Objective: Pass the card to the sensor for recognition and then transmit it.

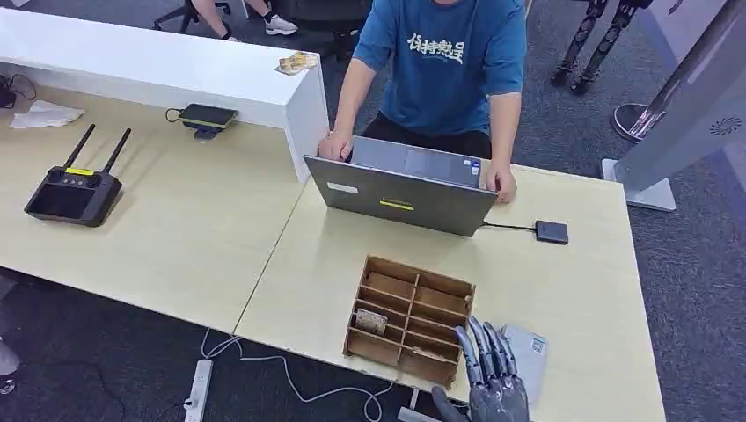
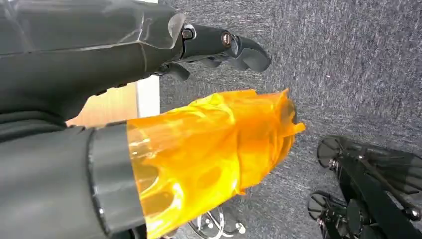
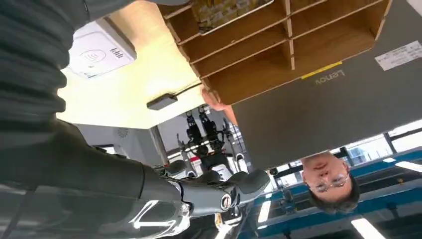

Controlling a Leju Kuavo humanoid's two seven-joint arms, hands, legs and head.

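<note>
You have a crowded desk ahead. A grey laptop stands open at the far side, lid back toward you, with a person in a blue T-shirt leaning over it, one hand at each end of its base. A cable runs from the laptop to a small black box lying to its right. On the adjoining desk to the left sit a black remote controller with two antennas and a dark charger-like pad (its make is not legible).

Between you and the laptop lies a brown divided wooden tray; the card rests in one of its left compartments. Just right of the tray, a flat white card reader lies on the desk.

Your right hand hovers at the near edge, fingers straight and slightly spread, holding nothing, over the gap between tray and reader; the card is to its left, apart from it.

Your left hand hangs over grey carpet, with nothing visibly held; I can't tell how its fingers lie.
</note>
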